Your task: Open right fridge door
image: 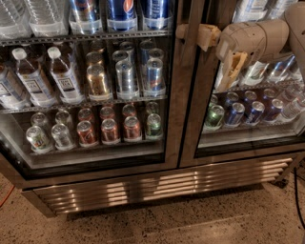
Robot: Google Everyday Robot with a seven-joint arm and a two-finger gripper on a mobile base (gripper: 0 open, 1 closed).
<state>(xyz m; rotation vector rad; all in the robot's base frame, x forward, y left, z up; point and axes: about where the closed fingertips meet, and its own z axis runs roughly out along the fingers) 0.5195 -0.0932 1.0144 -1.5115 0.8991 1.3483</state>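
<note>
1. Right fridge door (198,119) sits right of centre, closed; green and blue cans behind its glass.
2. Gripper (193,32) is top centre, its fingers (180,31) open just beside the door's inner steel edge.
3. Left door (86,157): Pepsi logo on a blue bottle (121,10); other labels unreadable.

Beige arm (257,39) enters from right edge, horizontal; claw (191,33) upper centre-right, pointing left.

arm (257,38): beige, rounded shell | gripper (185,31), upper centre: tan, seemingly blocky
</note>
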